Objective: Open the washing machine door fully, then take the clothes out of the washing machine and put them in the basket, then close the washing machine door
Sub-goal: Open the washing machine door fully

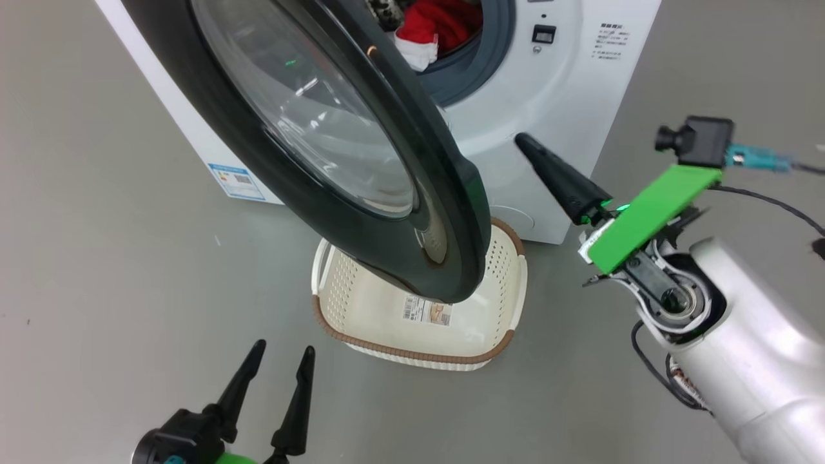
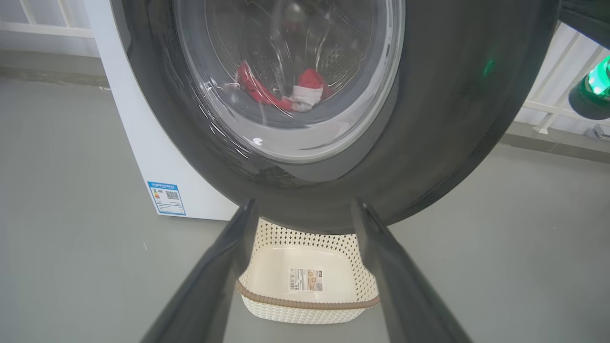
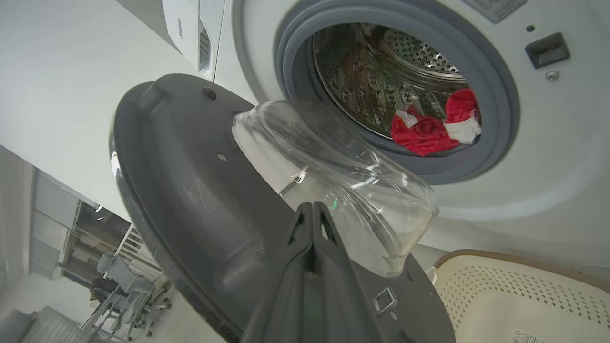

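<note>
The washing machine (image 1: 554, 90) stands with its door (image 1: 451, 212) swung partly out over the basket (image 1: 412, 351). Red clothes (image 1: 445, 22) with white trim lie in the drum; they also show through the door glass (image 2: 290, 93) and past the grey ring (image 3: 426, 133). My right gripper (image 1: 523, 140) is shut with nothing in it. Its tip (image 3: 312, 207) points at the door's inner side (image 3: 190, 200), close to the clear glass bowl (image 3: 333, 162); whether it touches, I cannot tell. My left gripper (image 1: 283, 351) stands open low on the near side of the basket (image 2: 310, 303), facing the door's outer face (image 2: 452, 119).
Grey floor lies all around. A blue label (image 1: 235, 180) marks the machine's base. The basket (image 3: 514, 259) sits right in front of the machine, under the door. A cable (image 1: 773, 203) trails from the right arm, whose green light (image 2: 595, 83) glows.
</note>
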Robot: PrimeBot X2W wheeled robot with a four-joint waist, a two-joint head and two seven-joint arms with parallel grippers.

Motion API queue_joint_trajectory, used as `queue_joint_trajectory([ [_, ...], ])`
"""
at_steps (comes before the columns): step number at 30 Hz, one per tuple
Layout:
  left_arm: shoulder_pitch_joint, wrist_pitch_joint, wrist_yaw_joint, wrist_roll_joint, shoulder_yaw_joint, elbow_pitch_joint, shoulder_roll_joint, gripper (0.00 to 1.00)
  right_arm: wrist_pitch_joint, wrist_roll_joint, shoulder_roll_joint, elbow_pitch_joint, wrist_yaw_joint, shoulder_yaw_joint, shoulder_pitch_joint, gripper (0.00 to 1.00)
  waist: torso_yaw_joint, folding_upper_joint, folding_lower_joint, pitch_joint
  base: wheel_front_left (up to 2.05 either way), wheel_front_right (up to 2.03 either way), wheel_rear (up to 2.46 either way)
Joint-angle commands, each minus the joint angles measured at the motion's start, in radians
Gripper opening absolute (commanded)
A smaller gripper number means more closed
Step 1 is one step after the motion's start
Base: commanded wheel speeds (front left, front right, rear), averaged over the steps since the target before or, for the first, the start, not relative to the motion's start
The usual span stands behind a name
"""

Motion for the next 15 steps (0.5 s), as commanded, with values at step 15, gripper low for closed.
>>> queue_joint_trajectory([
  [15, -0.056, -0.012, -0.005, -0.024, 0.002, -0.014, 0.007, 1.00, 0.420, 0.308, -0.011, 0.110, 0.005, 0.037, -0.129, 0.00, 0.039, 0.0000, 0.0000, 0.043, 0.00, 0.00, 0.00],
])
